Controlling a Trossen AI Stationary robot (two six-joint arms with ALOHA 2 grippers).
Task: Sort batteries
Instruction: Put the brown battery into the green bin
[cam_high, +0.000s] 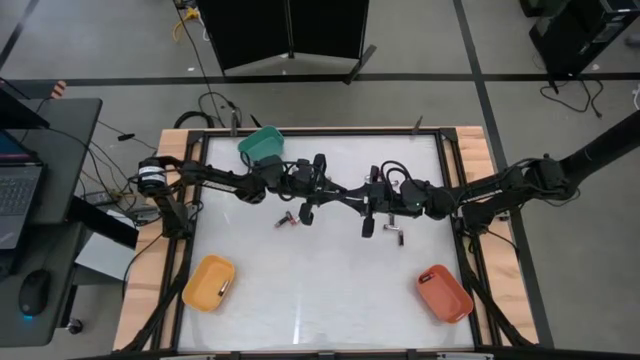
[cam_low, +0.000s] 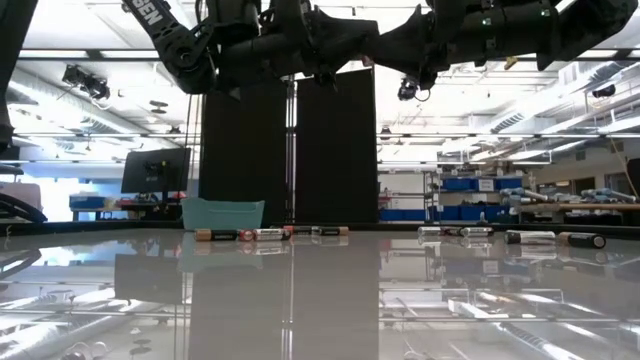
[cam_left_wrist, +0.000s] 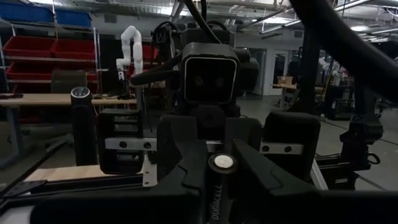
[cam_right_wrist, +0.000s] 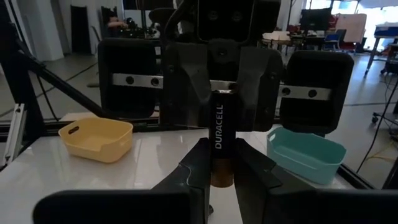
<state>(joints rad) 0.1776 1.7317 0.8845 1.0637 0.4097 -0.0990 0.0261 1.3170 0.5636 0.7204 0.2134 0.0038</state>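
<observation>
My two grippers meet tip to tip high above the middle of the table, the left gripper (cam_high: 325, 195) coming from the left and the right gripper (cam_high: 352, 198) from the right. Both are shut on one black and copper Duracell battery (cam_right_wrist: 219, 127), which also shows in the left wrist view (cam_left_wrist: 221, 186). Other batteries lie on their sides on the table below, near the left (cam_high: 290, 220) and near the right (cam_high: 397, 233). In the low view they form a row (cam_low: 270, 234) and another (cam_low: 510, 238). My left gripper pinches the battery's black end (cam_right_wrist: 221, 96) between its two fingers, which lie level across the battery and come from the table's left. The battery is lifted clear of the table. My right gripper pinches the battery's copper end (cam_right_wrist: 221, 174) between its two fingers (cam_right_wrist: 198, 168). They come level from the table's right and lie across the battery. The battery stands upright where the two grippers meet, high above the table.
A green bin (cam_high: 262, 146) stands at the table's far left, a yellow bin (cam_high: 208, 282) at the near left and a red bin (cam_high: 444, 293) at the near right. Wooden rails edge the table on both sides.
</observation>
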